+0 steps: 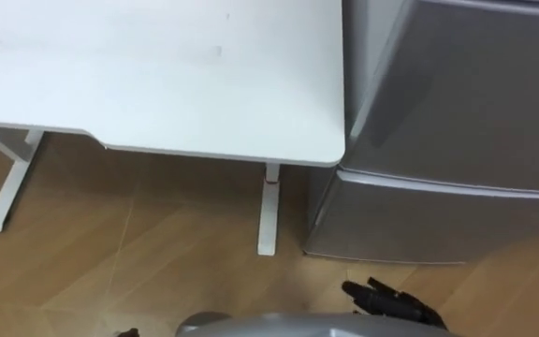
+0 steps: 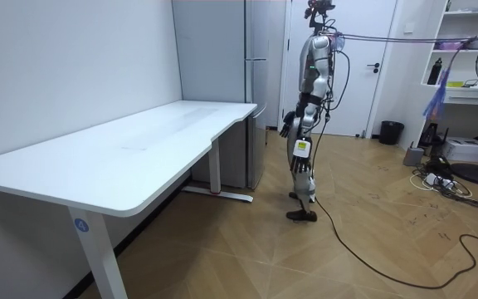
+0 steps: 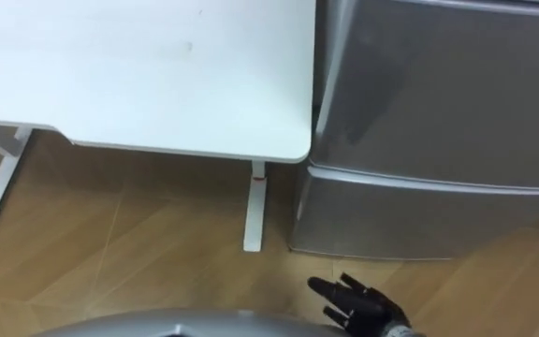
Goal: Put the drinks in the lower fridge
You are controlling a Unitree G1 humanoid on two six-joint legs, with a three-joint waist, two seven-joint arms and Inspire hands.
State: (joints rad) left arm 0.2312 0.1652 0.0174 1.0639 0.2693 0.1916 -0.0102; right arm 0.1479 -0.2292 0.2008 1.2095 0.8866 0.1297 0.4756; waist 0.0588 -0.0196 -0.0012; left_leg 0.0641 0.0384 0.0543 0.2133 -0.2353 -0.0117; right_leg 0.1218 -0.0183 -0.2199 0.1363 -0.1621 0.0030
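Standing before tall silver two-door fridge (image 1: 457,131), lower door (image 1: 438,220) shut, just beside white rectangular surface (image 1: 157,75); we log right hand (image 3: 358,301) spread low, holding nothing (left hand (image 1: 127,332) at lower edge: we cannot tell).

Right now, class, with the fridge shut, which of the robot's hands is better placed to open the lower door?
Right, most likely. The right hand, fingers open, hovers low in front of the lower fridge door, which lies on the robot's right; the table takes up its left side.

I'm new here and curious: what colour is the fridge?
The fridge is silver-grey, seen best in the right eye view.
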